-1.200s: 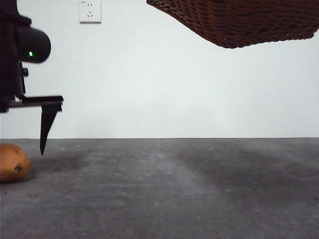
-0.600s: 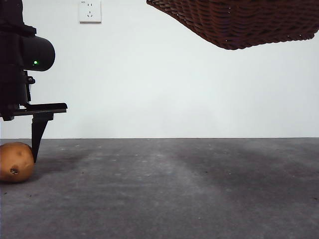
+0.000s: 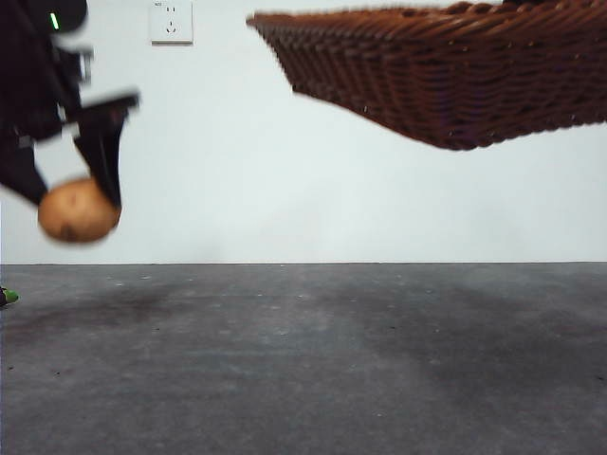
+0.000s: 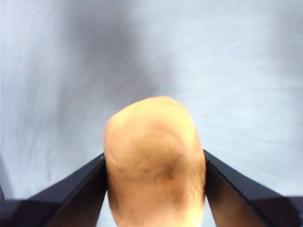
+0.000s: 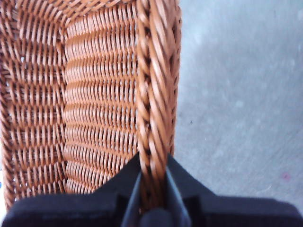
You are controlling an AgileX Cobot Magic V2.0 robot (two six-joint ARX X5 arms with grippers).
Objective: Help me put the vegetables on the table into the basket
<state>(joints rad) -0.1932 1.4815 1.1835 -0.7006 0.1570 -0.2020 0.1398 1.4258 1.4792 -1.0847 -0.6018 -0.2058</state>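
Observation:
My left gripper (image 3: 74,194) is shut on the orange-brown potato (image 3: 78,210) and holds it in the air at the far left, well above the dark grey table (image 3: 303,360). In the left wrist view the potato (image 4: 155,161) fills the space between the two black jaws. My right gripper (image 5: 152,182) is shut on the braided rim of the reddish-brown wicker basket (image 5: 80,104). The basket (image 3: 446,76) hangs tilted in the air at the upper right of the front view. The corn-like piece is out of view.
A white wall socket (image 3: 171,21) is on the back wall at the upper left. A small green thing (image 3: 8,297) shows at the left edge at table level.
My left gripper has closed on the potato and lifted it off the table. The basket has come lower, showing more of its side.

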